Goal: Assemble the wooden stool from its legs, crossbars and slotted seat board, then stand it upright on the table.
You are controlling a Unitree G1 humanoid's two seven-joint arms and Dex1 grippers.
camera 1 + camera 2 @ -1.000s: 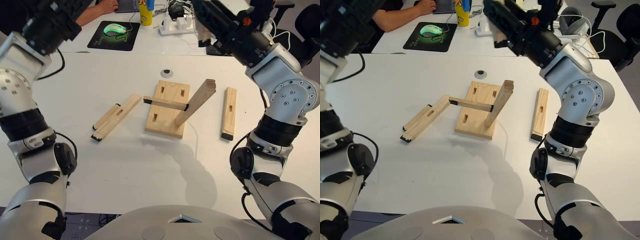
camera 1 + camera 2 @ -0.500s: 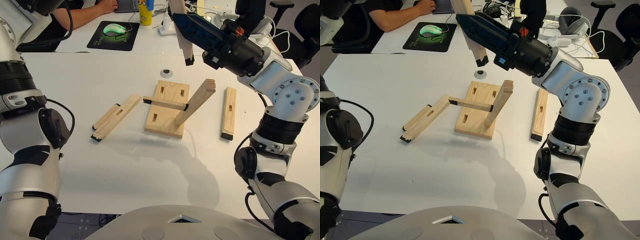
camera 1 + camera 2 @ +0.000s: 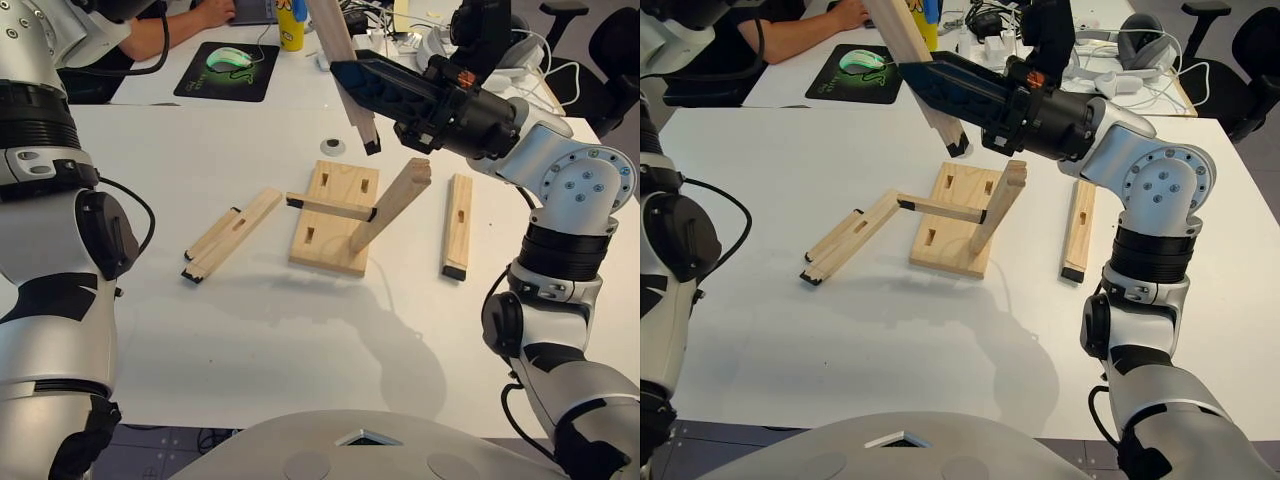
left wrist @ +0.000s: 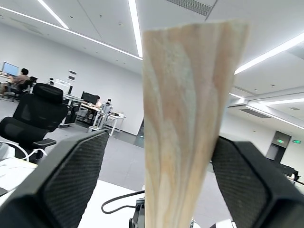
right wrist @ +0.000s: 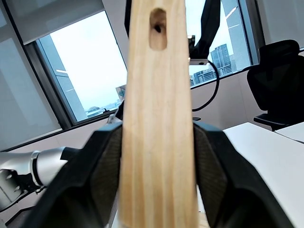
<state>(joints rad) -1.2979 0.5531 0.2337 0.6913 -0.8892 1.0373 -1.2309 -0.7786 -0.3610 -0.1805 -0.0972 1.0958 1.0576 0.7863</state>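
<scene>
A wooden leg (image 3: 363,120) with a black foot hangs tilted over the far edge of the slotted seat board (image 3: 325,250). My right gripper (image 3: 345,75) is shut on its middle. In the right wrist view the leg (image 5: 159,85) shows a hole between the fingers (image 5: 104,171). My left gripper (image 4: 161,137) is shut on the leg's upper end (image 4: 185,95). Another leg (image 3: 395,205) stands tilted in the board, and a crossbar (image 3: 330,207) runs from it to the left. Two more pieces (image 3: 232,233) lie left of the board and one (image 3: 458,225) lies to its right.
A round grommet (image 3: 333,146) sits in the table just beyond the board. On the far desk are a mouse on a black pad (image 3: 228,65), a yellow cup (image 3: 291,30) and cables. White table surface (image 3: 300,330) stretches in front of the board.
The right gripper has swung to the left, bringing the leg into view and its black foot close above the board's far edge. The left arm has risen at the top left.
</scene>
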